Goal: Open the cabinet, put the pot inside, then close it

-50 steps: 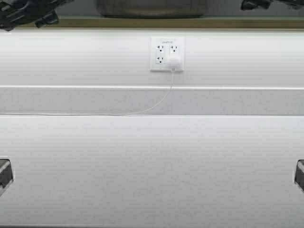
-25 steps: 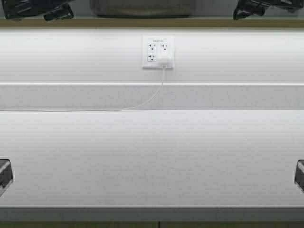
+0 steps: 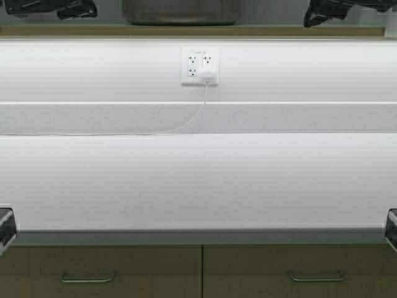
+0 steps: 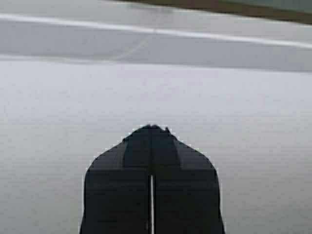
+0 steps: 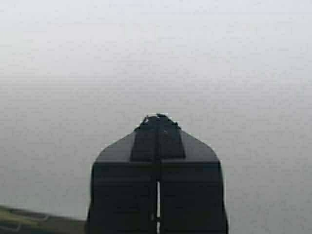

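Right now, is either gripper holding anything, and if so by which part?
Nothing is held. The left gripper and the right gripper are both shut on nothing, over the white counter. The pot stands apart on the cabinet shelf.

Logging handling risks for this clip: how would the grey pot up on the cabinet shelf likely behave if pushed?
Only the pot's lower wall shows. Its wide, flat-sitting base suggests sliding rather than tipping or rolling. Bare metal looks stiff and probably slick.
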### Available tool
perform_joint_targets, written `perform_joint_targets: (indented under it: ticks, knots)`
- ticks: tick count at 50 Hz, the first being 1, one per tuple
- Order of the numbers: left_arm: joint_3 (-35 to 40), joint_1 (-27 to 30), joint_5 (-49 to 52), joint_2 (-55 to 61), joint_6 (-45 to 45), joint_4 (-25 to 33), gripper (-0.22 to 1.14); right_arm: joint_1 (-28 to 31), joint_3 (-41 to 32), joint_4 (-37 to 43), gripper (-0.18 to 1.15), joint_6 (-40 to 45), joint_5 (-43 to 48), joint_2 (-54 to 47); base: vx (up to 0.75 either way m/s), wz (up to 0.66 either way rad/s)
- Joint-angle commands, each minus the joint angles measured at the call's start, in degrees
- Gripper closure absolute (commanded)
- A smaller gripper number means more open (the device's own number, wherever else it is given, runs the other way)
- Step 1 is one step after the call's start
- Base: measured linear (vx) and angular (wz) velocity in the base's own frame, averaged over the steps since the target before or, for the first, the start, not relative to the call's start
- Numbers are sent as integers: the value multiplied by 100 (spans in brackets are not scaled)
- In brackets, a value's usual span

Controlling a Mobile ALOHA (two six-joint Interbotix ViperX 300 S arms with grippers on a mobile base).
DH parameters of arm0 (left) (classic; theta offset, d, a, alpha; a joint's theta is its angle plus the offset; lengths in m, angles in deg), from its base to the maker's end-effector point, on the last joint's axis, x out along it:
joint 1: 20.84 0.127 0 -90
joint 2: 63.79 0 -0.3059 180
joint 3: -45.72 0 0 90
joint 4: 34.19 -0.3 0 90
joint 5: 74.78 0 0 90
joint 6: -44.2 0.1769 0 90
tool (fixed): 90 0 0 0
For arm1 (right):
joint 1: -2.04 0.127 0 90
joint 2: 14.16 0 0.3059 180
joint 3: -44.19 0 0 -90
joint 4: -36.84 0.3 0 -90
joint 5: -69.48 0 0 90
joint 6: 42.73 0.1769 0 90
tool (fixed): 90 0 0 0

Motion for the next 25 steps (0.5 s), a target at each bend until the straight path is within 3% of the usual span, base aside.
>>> perform_joint_targets:
  ticks: [1, 21, 25]
  knots:
    - [114, 9, 0, -44, 70, -18, 89, 0, -123, -114, 91, -9, -53, 62, -29, 6]
    - [220, 26, 0, 9, 308, -18, 89, 0, -211, -272, 91, 18, -44, -18, -32, 5]
    - [176, 299, 35, 9, 387, -18, 89, -62, -237, -325, 91, 0, -79, -18, -28, 3]
